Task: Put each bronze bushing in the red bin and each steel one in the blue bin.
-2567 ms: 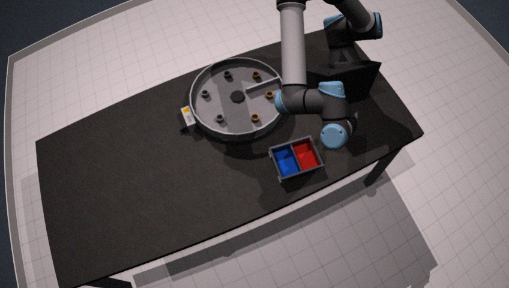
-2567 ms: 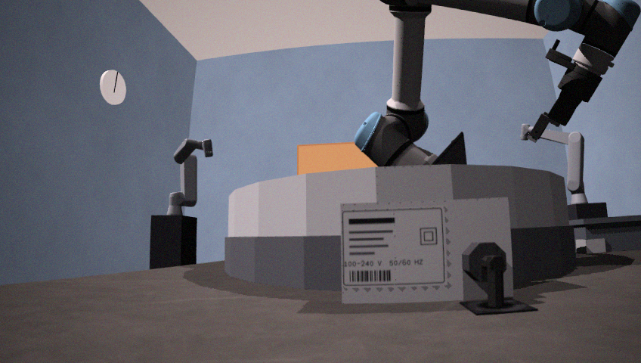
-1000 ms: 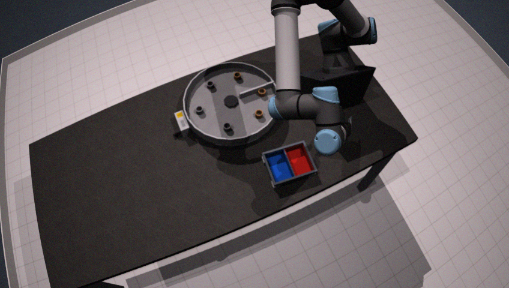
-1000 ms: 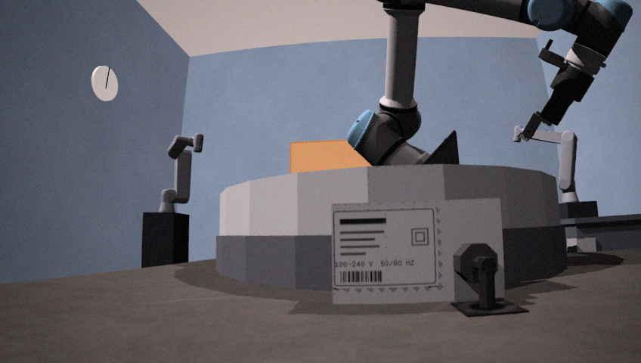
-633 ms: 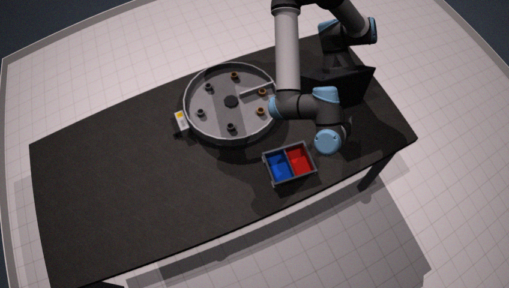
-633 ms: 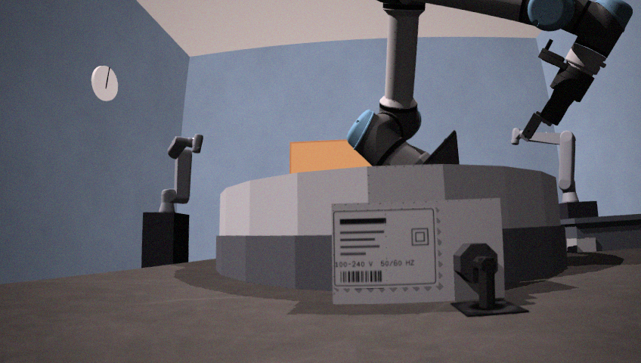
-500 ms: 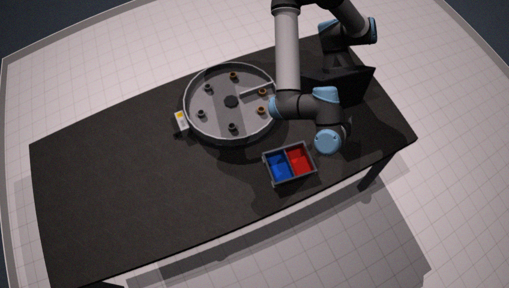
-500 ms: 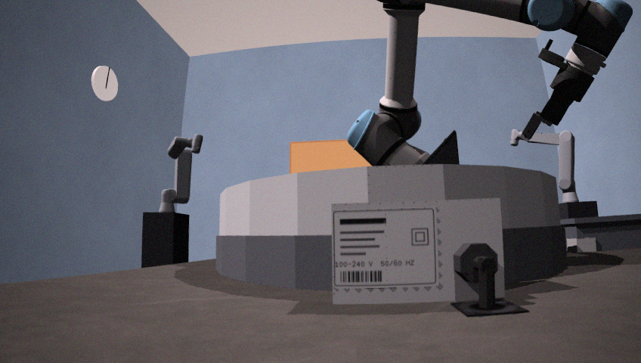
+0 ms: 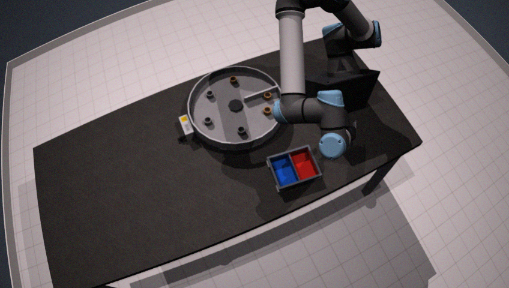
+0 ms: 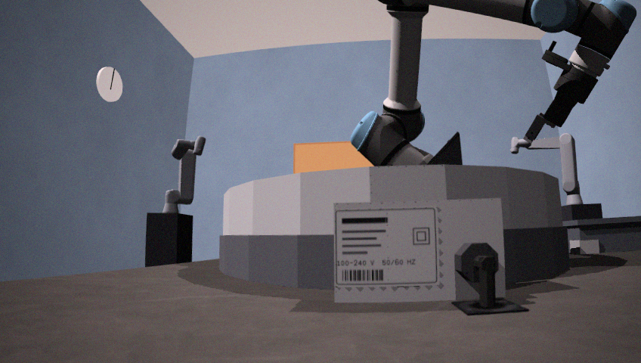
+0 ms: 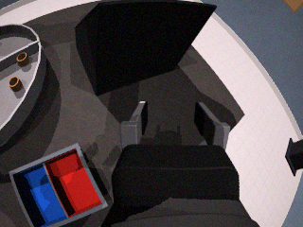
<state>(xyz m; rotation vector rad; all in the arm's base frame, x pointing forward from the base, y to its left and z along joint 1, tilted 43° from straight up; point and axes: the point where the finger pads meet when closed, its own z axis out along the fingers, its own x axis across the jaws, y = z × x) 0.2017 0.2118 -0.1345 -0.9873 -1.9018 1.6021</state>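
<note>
Here's the turntable (image 9: 191, 107) (image 10: 270, 206) (image 11: 35, 96) on the dark table (image 9: 125, 185) (image 10: 134, 324) (image 11: 106, 134), and all six bushings in the top view are riding on it! Three are bronze: a far bronze bushing (image 9: 233, 78), then two on the right, one just beside the pale bar (image 9: 259, 94) (image 11: 14, 55), the upper right bushing (image 9: 267, 95) (image 11: 22, 59), and nearer, the lower right bushing (image 9: 267, 110) (image 11: 15, 83). Steel takes the rest: far left bushing (image 9: 209, 94), near left bushing (image 9: 207, 120), near steel bushing (image 9: 240, 129).

Over to the tool (image 10: 534, 130) (image 11: 170, 111), up above the table, fingers spread wide, open and gripping nothing! On the near side of the turntable, towards the right, sit the bins, side by side in one grey frame: blue bin (image 9: 284, 170) (image 11: 44, 196) on the left, red bin (image 9: 304, 164) (image 11: 76, 184) on the right, nearer the wrist!
</note>
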